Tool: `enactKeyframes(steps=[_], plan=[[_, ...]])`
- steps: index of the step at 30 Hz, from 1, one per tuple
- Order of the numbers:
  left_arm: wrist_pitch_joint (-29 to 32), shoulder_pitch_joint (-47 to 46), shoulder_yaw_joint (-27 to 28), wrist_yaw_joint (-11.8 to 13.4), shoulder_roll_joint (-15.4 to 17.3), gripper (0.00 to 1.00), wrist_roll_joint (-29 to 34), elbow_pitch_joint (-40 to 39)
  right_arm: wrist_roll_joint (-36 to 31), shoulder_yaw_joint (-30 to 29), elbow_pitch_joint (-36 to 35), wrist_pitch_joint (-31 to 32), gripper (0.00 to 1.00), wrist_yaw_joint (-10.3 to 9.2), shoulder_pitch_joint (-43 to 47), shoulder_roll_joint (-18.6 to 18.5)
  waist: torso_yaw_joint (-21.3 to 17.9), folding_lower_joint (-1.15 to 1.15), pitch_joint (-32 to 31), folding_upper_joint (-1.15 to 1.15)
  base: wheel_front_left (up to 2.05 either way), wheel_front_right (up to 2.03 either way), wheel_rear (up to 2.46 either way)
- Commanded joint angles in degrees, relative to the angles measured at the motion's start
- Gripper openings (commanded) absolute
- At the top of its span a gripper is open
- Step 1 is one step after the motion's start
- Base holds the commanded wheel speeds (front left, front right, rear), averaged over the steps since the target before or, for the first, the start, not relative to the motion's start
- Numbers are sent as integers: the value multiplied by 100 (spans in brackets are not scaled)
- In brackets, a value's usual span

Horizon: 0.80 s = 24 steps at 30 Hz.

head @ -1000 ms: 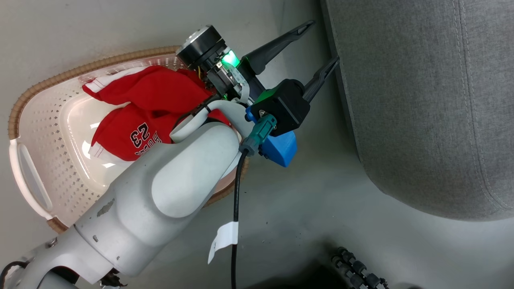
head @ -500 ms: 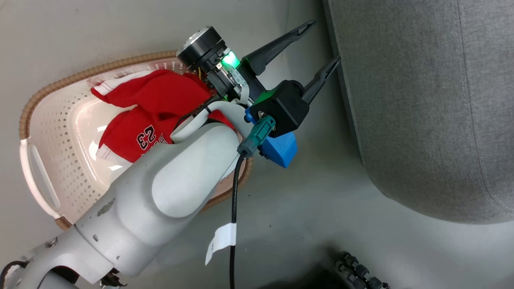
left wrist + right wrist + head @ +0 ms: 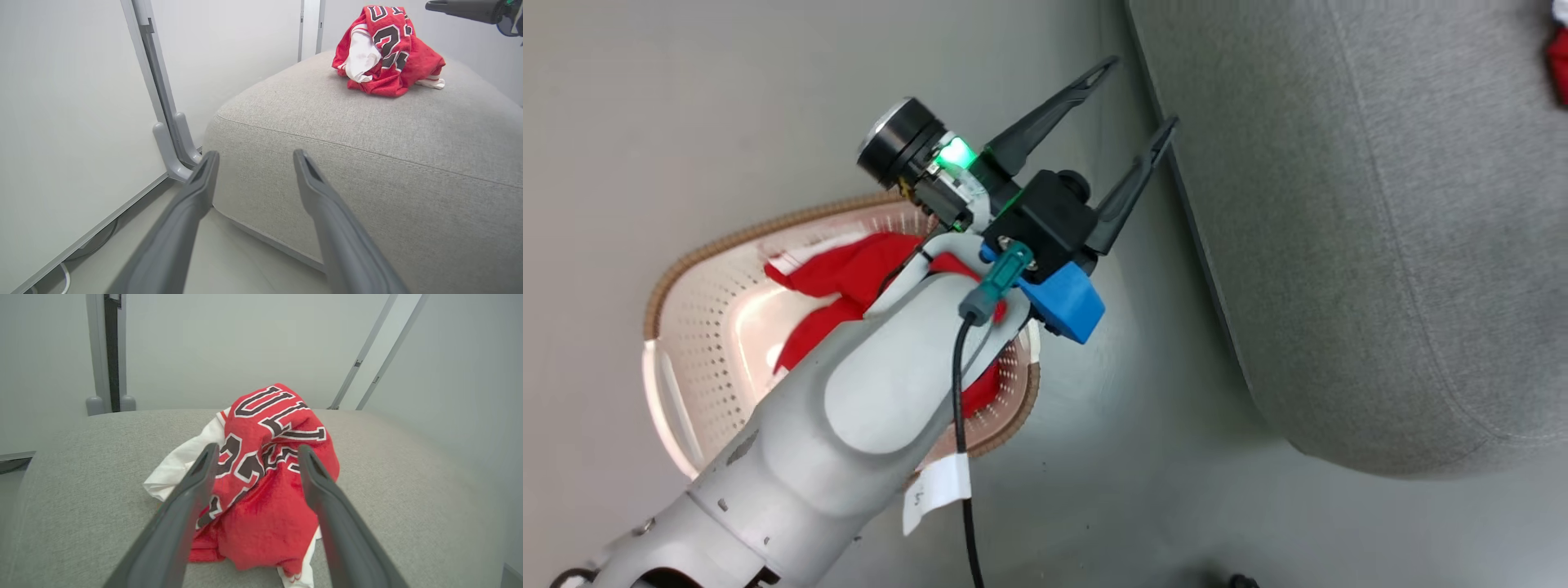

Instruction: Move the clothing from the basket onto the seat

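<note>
Head camera has swung toward the seat (image 3: pixel 1339 204); left end effector (image 3: pixel 1139 94) stays spread and empty between it and the basket (image 3: pixel 703 327), right end effector (image 3: pixel 257 450) spread above a delivered red jersey (image 3: pixel 265 477), one red garment (image 3: pixel 841 269) remains in the basket.

Head view: high, facing steeply down past the left forearm (image 3: pixel 874 392) onto basket (image 3: pixel 703 343), floor (image 3: pixel 1143 474), seat (image 3: pixel 1339 245). Left wrist view: low, near the seat's corner. Right wrist view: close over the seat top. Both wrist views share the red jersey (image 3: pixel 388 53).
</note>
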Motion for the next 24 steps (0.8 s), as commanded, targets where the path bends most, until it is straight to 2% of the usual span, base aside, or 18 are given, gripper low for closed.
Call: enactKeyframes(steps=[1, 12, 24], plan=[[-38, 168, 127, 86, 12, 100, -80, -2, -75, 164, -193, -2, 100, 0, 223, 78, 102, 0, -487, 0, 0, 0, 0], [-47, 1258, 1241, 449, 185, 100, -214, -674, -20, 1289, -743, -3, 100, 1, 804, 233, 620, 0, -1574, 0, 0, 0, 0], [-47, 2387, 2438, 455, 85, 100, -27, -1043, -9, 2221, -937, -3, 100, 1, 1151, 504, 1222, 0, -2351, 0, 0, 0, 0]])
